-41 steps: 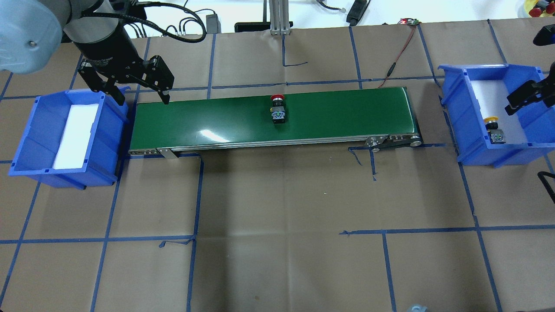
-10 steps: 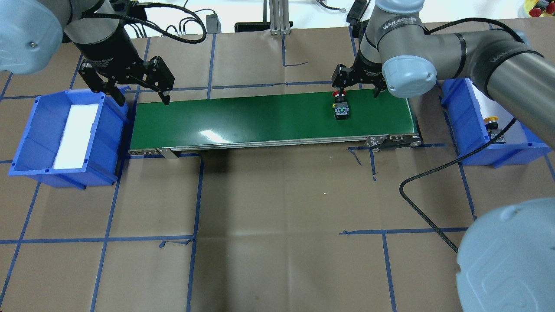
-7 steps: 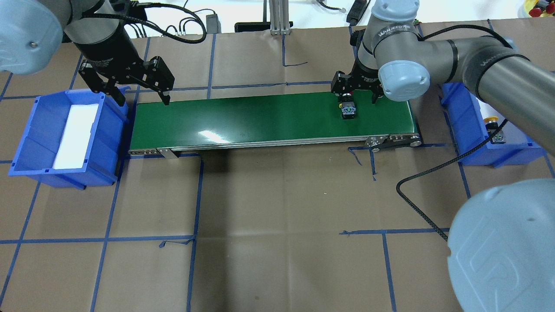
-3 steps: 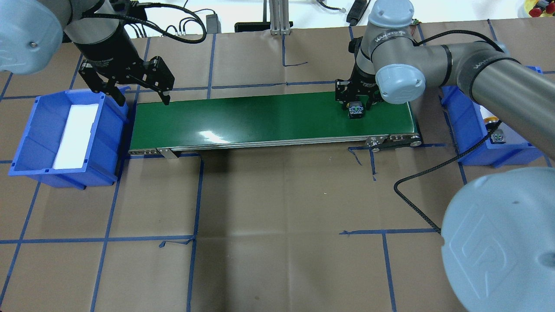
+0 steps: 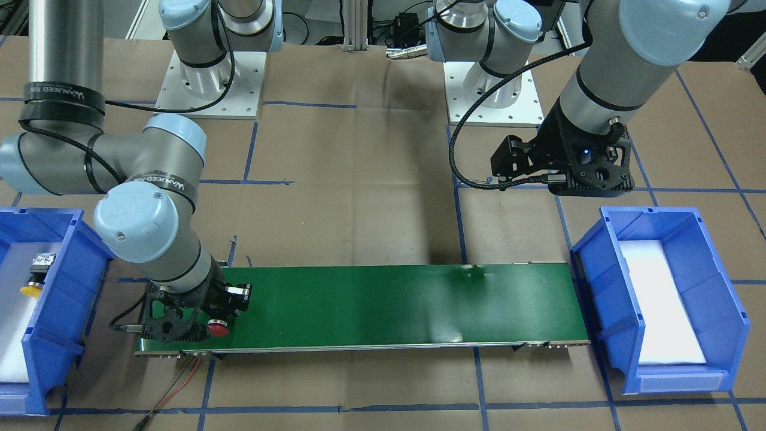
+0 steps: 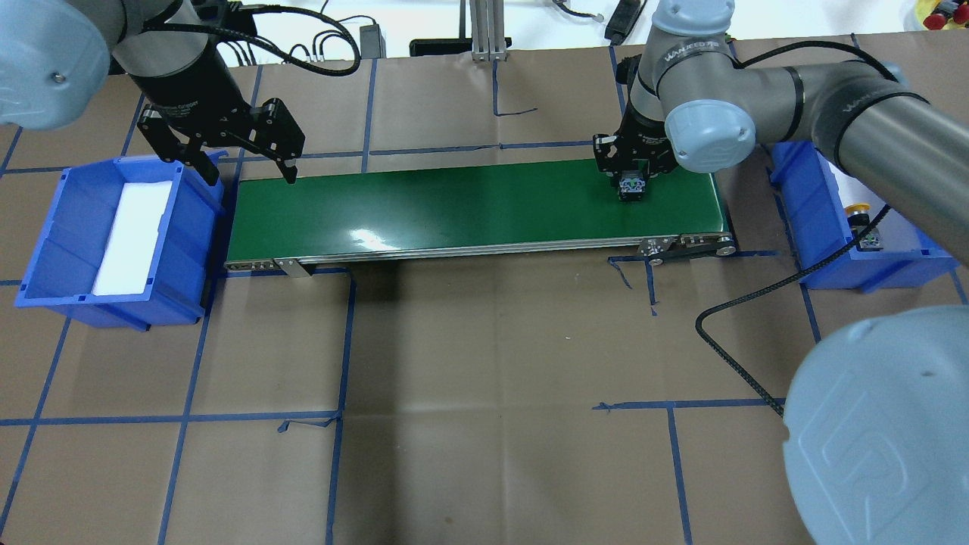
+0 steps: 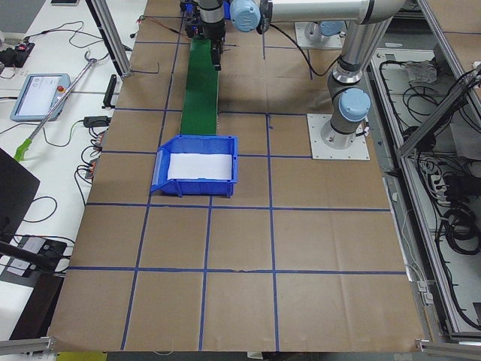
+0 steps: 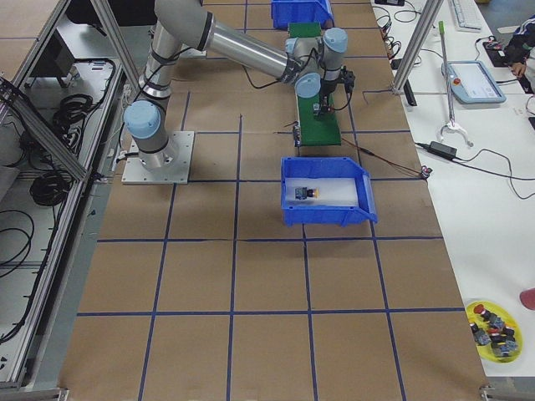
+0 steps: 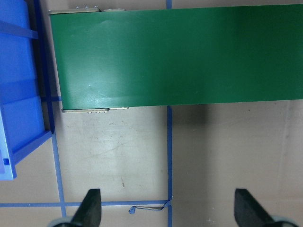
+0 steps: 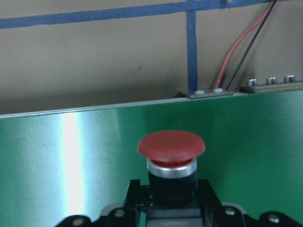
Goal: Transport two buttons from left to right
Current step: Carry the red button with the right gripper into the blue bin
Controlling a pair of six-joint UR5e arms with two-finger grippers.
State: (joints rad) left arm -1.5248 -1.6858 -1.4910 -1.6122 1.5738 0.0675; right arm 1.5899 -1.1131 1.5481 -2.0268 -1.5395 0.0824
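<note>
The red button lies near the right end of the green conveyor belt. My right gripper is shut on its black body. In the right wrist view the red cap sticks out ahead of the fingers, over the belt. The front view shows it too. The yellow button lies in the right blue bin, also seen in the front view. My left gripper is open and empty above the belt's left end.
The left blue bin with a white liner stands at the belt's left end and holds no button. A red and black wire runs off the belt's far right corner. A black cable hangs from my right arm over the table.
The belt carried the red button from its middle to the right. My right arm came in over it, shut its gripper on the button and shifted a little right. The left arm stayed still.
</note>
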